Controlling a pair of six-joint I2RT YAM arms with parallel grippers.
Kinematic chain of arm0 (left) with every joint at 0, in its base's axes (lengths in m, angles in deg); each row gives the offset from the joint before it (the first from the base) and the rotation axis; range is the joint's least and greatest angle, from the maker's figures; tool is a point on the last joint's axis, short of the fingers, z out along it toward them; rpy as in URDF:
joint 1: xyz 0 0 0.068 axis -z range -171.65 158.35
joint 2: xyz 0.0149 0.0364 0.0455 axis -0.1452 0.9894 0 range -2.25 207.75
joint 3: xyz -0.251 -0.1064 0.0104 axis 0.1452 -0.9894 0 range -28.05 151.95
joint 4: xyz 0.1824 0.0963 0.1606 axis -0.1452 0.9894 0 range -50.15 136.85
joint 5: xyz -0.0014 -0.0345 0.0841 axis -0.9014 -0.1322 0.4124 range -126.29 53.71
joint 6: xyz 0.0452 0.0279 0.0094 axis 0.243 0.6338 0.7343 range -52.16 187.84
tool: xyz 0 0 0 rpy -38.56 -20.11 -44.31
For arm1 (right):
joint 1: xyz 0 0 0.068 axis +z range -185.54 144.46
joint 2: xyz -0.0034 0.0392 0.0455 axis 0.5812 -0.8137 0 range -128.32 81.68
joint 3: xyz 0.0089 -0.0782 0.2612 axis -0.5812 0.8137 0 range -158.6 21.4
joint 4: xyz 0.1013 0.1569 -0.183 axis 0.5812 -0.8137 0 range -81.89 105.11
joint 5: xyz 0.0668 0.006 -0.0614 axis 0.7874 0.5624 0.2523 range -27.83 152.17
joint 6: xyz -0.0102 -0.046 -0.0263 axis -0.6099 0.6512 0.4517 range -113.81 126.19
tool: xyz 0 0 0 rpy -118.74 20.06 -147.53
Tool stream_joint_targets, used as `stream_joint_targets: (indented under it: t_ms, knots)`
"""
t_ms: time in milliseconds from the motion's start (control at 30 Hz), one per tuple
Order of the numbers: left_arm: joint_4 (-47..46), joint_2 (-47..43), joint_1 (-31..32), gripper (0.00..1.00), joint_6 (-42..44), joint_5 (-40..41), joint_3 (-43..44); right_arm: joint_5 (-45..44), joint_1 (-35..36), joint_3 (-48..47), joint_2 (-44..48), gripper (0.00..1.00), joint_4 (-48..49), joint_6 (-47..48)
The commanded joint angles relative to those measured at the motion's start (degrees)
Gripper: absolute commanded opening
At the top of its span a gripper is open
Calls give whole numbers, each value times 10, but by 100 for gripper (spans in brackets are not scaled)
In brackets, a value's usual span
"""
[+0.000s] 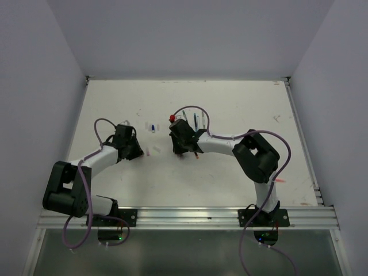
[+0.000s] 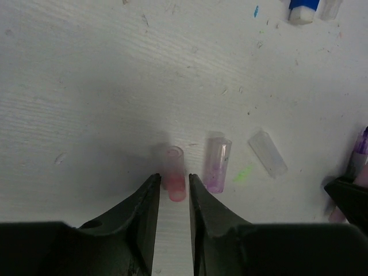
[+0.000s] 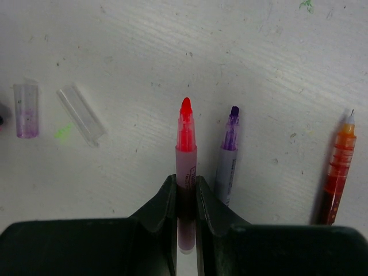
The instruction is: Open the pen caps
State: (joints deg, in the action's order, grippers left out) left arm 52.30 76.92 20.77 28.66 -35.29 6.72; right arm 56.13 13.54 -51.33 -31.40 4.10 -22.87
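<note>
My right gripper (image 3: pixel 185 181) is clamping the uncapped red pen (image 3: pixel 186 144), whose long axis is running straight out ahead of the fingers, while my left gripper (image 2: pixel 174 177), fingers slightly parted, is straddling the pink cap (image 2: pixel 174 164) lying lengthwise between its tips.

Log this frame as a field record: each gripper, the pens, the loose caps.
left gripper: low over the table, near end of the pink cap between its fingertips; grip unclear
right gripper: shut on the red pen
red pen: uncapped, tip pointing away from the gripper
purple pen: uncapped, beside the red pen, not gripped
orange pen: uncapped, at the right of the right wrist view
loose caps: purple-tinted cap and clear cap, on the table next to the pink cap
</note>
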Motion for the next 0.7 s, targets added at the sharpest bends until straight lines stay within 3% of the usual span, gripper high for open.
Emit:
stream_joint_targets:
  t_ms: [0,100,667]
  knots:
    - [-35,6,-3,32,10,-7,-10,-27,4,-26,-14,1,18,-2]
    - [-37,7,-3,38,9,-7,-16,-32,6,-34,-23,3,11,-3]
    - [-30,-44,-3,47,16,22,-26,-57,9,-60,-24,31,-2,30]
